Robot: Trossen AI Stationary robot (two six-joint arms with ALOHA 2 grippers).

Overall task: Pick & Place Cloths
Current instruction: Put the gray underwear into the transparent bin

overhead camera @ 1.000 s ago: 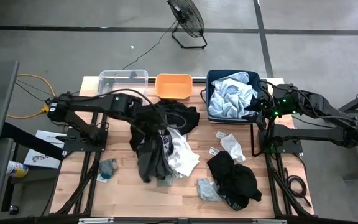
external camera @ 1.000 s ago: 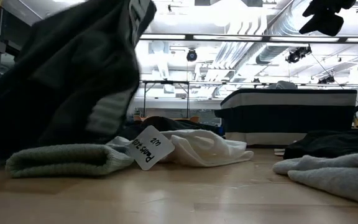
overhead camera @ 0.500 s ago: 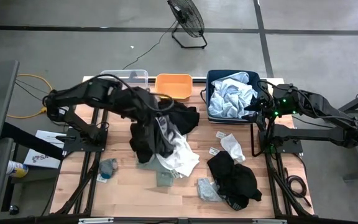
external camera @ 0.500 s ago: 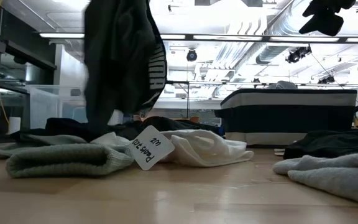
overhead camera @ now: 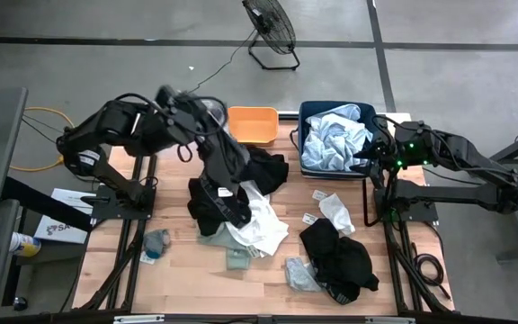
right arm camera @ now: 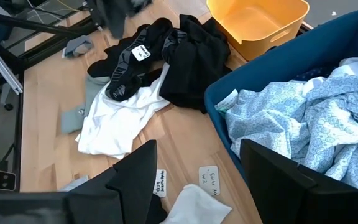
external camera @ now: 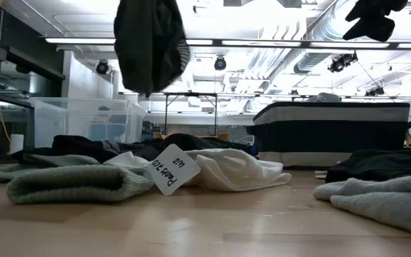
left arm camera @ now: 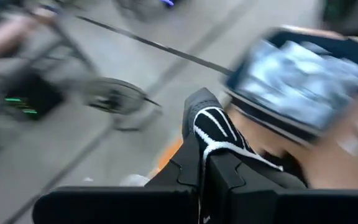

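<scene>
My left gripper is raised above the table's far-left part and shut on a dark grey-black garment, which also shows high in the low view as a dark garment. My right gripper waits open by the navy bin's right side. A pale blue cloth fills that bin. A white cloth, a black cloth and another black cloth lie on the table, with small grey pieces. My left gripper pinches a bunched part of the dark garment, black with white lines, between its shut fingers. The garment hangs slack below the gripper, and its lower end is lifted clear of the table.
A clear bin, an orange bin and the navy bin line the far edge. Paper tags and a small white piece lie mid-right. Bare wood shows at the near edge. A fan stands beyond the table.
My left gripper has gone up and toward the far edge, staying shut on the dark garment. The garment, which trailed over the pile toward the near edge, has been drawn up and now hangs clear of the table.
</scene>
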